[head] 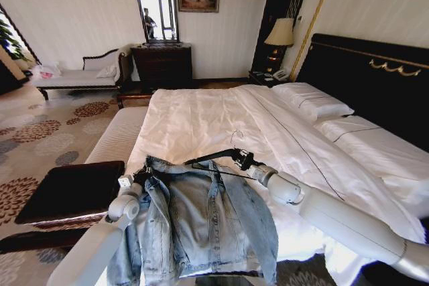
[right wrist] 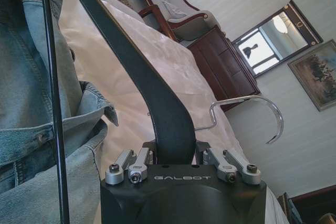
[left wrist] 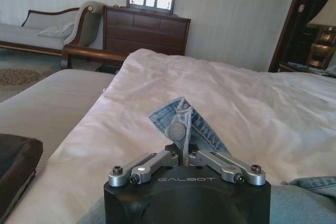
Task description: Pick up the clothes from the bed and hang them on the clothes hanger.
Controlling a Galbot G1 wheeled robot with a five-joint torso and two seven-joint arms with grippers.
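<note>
The clothes, a faded-blue denim jacket (head: pixel 201 222), lie spread at the foot of the bed (head: pixel 201 115), partly hanging over its edge. My left gripper (head: pixel 134 177) is at the jacket's left collar corner and is shut on a denim flap with a metal button (left wrist: pixel 177 129); the left gripper (left wrist: pixel 181 155) shows the cloth pinched between its fingers. My right gripper (head: pixel 236 157) hovers over the white sheet just past the jacket, shut on one black arm of the clothes hanger (head: pixel 211 157). The right gripper (right wrist: pixel 176 156) clamps the hanger (right wrist: pixel 163 108), its silver hook (right wrist: pixel 265 107) pointing away over the sheet, the jacket (right wrist: pixel 31 103) beside it.
A dark square table (head: pixel 74 189) stands to the left of the bed's foot, with a white cushioned bench (head: pixel 120 135) beyond it. A chaise lounge (head: pixel 80 75), dresser (head: pixel 162 65) and lamp (head: pixel 280 33) line the far wall. Pillows (head: pixel 312 102) lie against the black headboard (head: pixel 375 75).
</note>
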